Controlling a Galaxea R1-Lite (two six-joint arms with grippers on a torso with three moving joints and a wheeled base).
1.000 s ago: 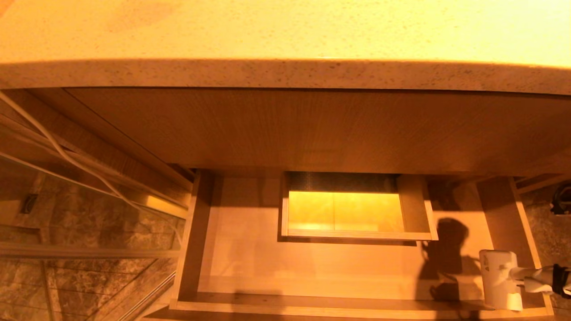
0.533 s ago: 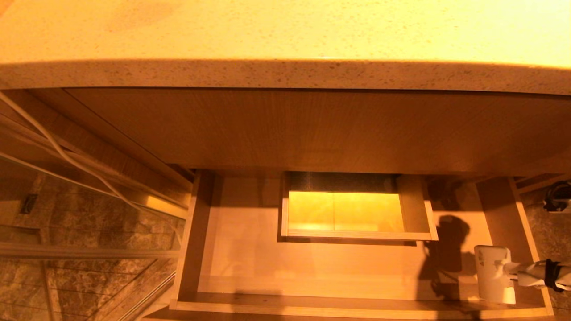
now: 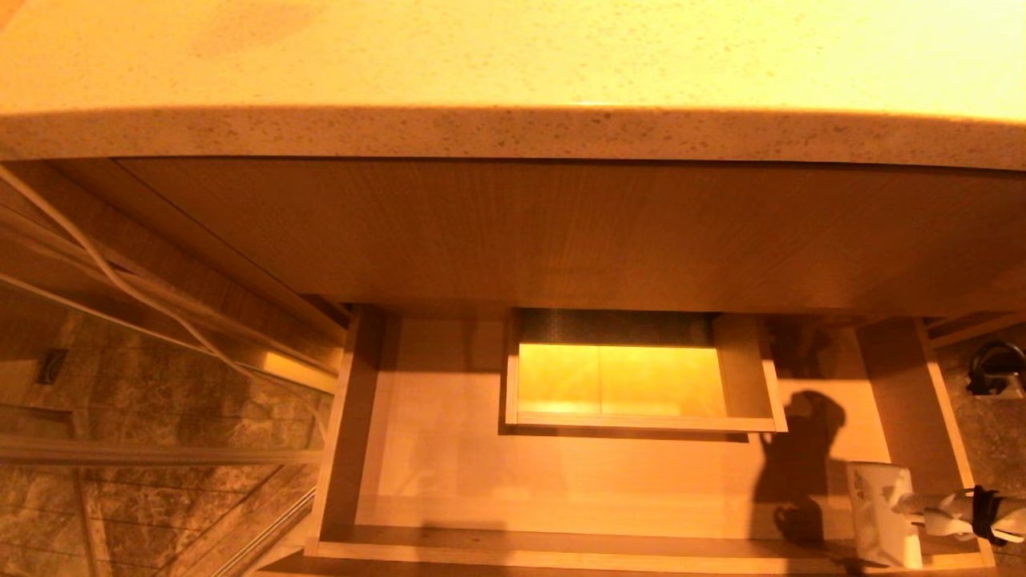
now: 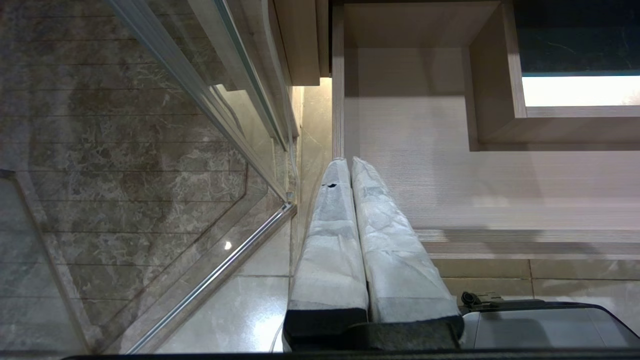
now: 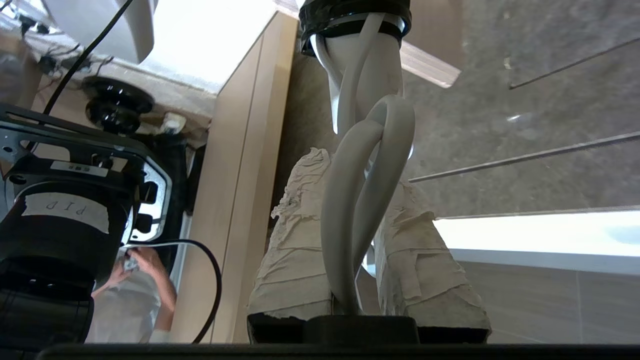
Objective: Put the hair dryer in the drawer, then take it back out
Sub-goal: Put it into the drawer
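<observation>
White plastic hair dryer [image 3: 882,513], clamped by its coiled cord [image 5: 367,150] in the right hand [image 5: 367,220], could be knocked against the light wooden drawer [image 3: 561,481] wall.

Hair dryer [image 3: 882,513] handle cut off at head view's right edge, its gripping pincer out of frame.

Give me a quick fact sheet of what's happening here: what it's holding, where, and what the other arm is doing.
Held item: white hair dryer, with its bundled cord
Holder: right gripper, closed on the cord
Position: at the open drawer's near right corner
Drawer contents: nothing else visible; boxed cutout in the middle
Left gripper: shut, idle, by the drawer's left side
Above: speckled countertop
</observation>
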